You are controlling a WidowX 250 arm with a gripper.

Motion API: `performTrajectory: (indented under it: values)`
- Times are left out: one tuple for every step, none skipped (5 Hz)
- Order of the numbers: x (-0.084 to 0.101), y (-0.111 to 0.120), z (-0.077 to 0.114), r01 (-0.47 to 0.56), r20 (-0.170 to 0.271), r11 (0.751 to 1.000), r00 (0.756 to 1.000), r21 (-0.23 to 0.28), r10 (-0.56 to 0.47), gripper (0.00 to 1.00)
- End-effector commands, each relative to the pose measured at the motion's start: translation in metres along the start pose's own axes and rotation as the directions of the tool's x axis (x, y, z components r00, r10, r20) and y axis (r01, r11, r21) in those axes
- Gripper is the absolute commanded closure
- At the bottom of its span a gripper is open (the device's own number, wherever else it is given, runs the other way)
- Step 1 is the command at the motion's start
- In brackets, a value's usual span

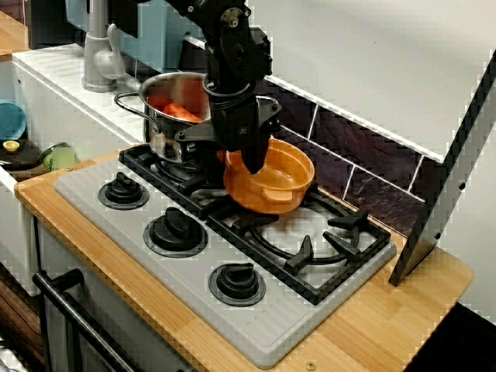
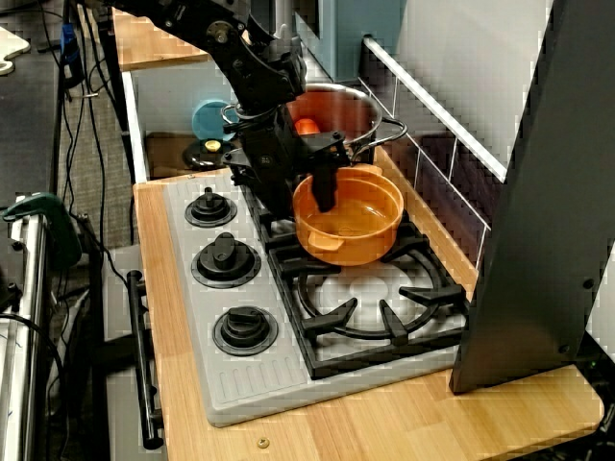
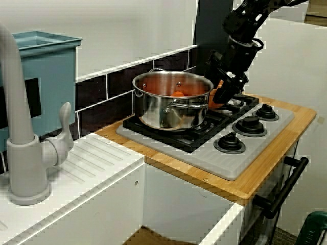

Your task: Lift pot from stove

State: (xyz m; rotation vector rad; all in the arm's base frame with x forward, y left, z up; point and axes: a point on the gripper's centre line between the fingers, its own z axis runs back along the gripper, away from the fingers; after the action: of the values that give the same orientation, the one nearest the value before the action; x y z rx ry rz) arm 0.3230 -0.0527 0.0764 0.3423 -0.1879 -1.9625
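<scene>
In the view from the front of the counter, the orange pot (image 1: 270, 180) is seen resting on the black burner grates of the grey stove (image 1: 194, 263), between the two burners. The black gripper (image 1: 249, 155) is closed over the pot's rim on the side nearest the steel pot (image 1: 177, 116); one finger (image 1: 254, 159) reaches down inside the orange wall. The steel pot sits on the rear burner just behind the orange pot, with something orange inside it. Three black knobs (image 1: 177, 230) are lined along the stove's front edge.

In the view from the knob side, the orange pot (image 2: 348, 217) is shown resting on the grate, and its inside looks empty. The gripper (image 2: 319, 188) is clamped on the rim, one finger (image 2: 325, 192) inside the pot, the rest outside toward the steel pot (image 2: 336, 115).

In the view from the sink side, the steel pot (image 3: 172, 99) hides nearly all of the orange pot (image 3: 216, 97); only a sliver is seen beside the gripper (image 3: 226, 91). The jaw gap cannot be judged here. A grey faucet (image 3: 23, 148) stands well apart from the stove (image 3: 245, 148).
</scene>
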Motion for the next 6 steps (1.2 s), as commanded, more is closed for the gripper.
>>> performTrajectory:
  values:
    - [-0.013, 0.014, 0.007, -0.017, -0.021, 0.999, 1.0, 0.036, 0.017, 1.0]
    - [-0.015, 0.015, 0.007, -0.019, -0.021, 0.999, 1.0, 0.035, 0.02, 1.0]
    - [-0.017, 0.016, 0.01, -0.028, -0.011, 0.999, 1.0, 0.034, 0.028, 1.0]
    - [-0.016, 0.02, 0.019, -0.044, 0.021, 0.998, 0.999, 0.04, 0.043, 1.0]
    - [-0.012, 0.028, 0.035, -0.07, 0.08, 0.996, 0.995, 0.049, 0.066, 1.0]
    - [-0.001, 0.038, 0.058, -0.095, 0.147, 0.993, 0.986, 0.071, 0.083, 1.0]
